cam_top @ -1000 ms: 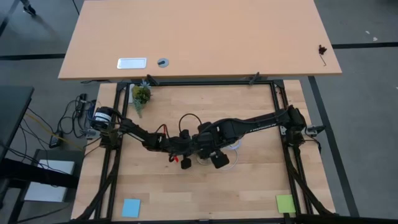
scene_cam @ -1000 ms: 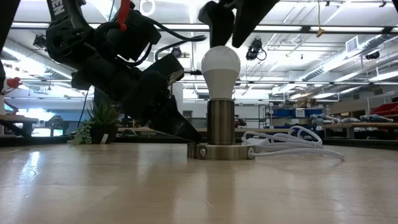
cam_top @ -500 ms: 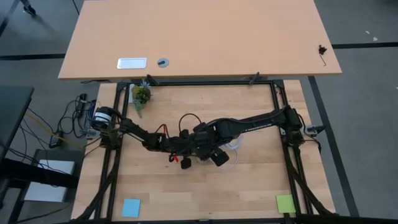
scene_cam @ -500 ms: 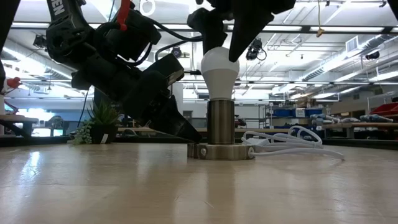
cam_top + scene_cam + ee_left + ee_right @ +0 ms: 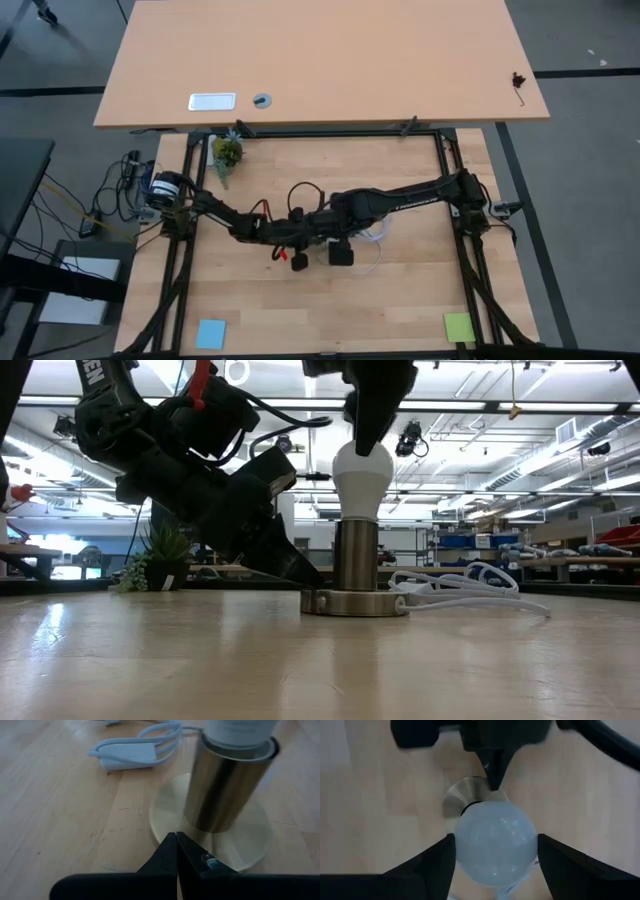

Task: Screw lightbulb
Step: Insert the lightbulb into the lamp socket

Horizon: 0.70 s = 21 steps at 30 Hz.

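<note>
White lightbulb, the only one, stands upright in the metal socket, long axis vertical, head up. The right wrist view shows the right hand spread around its head, fingers just beside it. The left hand, pressed together, touches the socket's base beside one white cable.

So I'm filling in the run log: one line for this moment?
bulb: seated in socket | right gripper: fingers around bulb | left gripper: shut, pressing base
</note>
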{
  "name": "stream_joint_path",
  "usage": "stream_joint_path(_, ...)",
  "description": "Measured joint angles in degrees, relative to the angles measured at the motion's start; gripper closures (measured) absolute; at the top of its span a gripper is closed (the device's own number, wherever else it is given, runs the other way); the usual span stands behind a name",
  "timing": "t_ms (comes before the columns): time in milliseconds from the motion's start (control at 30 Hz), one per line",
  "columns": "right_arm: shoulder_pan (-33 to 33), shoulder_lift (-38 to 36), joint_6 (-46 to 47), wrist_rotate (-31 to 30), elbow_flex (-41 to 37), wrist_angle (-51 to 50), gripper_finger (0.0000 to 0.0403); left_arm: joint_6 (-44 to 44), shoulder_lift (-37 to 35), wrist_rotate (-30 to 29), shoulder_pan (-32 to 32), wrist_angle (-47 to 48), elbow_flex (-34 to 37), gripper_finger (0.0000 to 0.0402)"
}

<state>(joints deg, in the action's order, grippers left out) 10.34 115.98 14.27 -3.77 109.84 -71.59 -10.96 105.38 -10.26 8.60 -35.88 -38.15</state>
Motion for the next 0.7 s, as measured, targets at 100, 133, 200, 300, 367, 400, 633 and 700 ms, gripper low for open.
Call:
stream_joint_path(100,0.8,-0.1,5.1,1.4,0.0,0.1,0.0119,-0.2,0.0,-0.5,0.0,0.0,0.0,0.0402)
stream_joint_path(133,1.2,-0.1,5.3,2.1,0.0,-0.1,0.0113,-0.2,0.0,-0.6,0.0,0.2,0.0,0.0402)
stream_joint_path(200,1.7,0.0,4.3,3.3,0.3,-0.6,0.01,-0.2,0.1,-0.6,0.0,0.5,0.1,0.0402)
stream_joint_path(300,2.3,0.3,0.5,3.4,2.1,-0.8,0.0081,-0.2,0.1,-0.6,0.0,0.1,0.1,0.0402)
stream_joint_path(367,2.6,0.3,-2.5,2.7,4.3,-1.5,0.007,0.1,0.1,-0.6,0.0,0.1,0.1,0.0402)
stream_joint_path(400,2.7,0.2,-3.8,2.6,5.5,-2.0,0.0065,0.2,0.1,-0.6,0.0,0.0,0.1,0.0402)
stream_joint_path(633,2.7,0.1,-9.6,2.0,10.5,-5.1,0.0052,0.1,-1.6,11.8,0.3,-5.6,0.1,0.0402)
stream_joint_path(700,2.7,0.1,-10.2,1.9,10.5,-6.1,0.0055,0.0,-1.4,14.6,0.9,-7.4,0.0,0.0402)
